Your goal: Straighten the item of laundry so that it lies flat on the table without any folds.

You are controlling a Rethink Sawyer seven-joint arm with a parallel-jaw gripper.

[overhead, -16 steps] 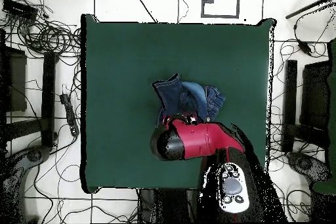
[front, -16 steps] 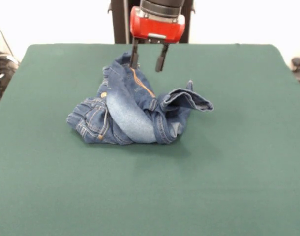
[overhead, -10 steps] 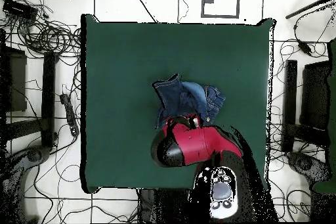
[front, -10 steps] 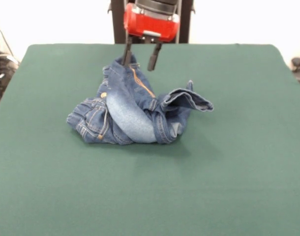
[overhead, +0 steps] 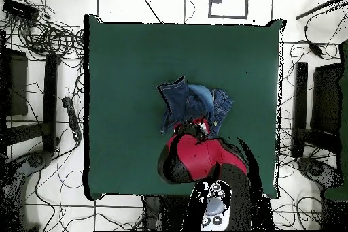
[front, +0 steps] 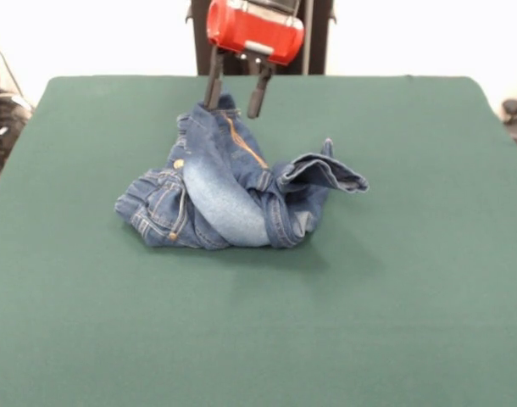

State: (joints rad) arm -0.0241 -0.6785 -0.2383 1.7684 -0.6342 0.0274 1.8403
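Observation:
The item of laundry (front: pixel 229 186), a small pair of blue denim jeans with pale faded patches and orange stitching, lies bunched in a heap on the green table (front: pixel 394 288); one cuffed leg end sticks out to the right in the front view. My gripper (front: pixel 233 100) hangs open just above the heap's far edge, its two dark fingers (front: pixel 212 89) apart and holding nothing. In the overhead view the jeans (overhead: pixel 194 103) sit near the table's middle, and the red arm head (overhead: pixel 197 158) covers their lower edge and hides the fingers.
Bare green table (overhead: pixel 136 59) surrounds the jeans on all sides. Off the table, tangled cables (overhead: pixel 51 35) and dark stands (overhead: pixel 299 107) lie on the white floor on both sides in the overhead view.
The gripper has shifted left in the front view and risen slightly, staying open. The jeans have not moved.

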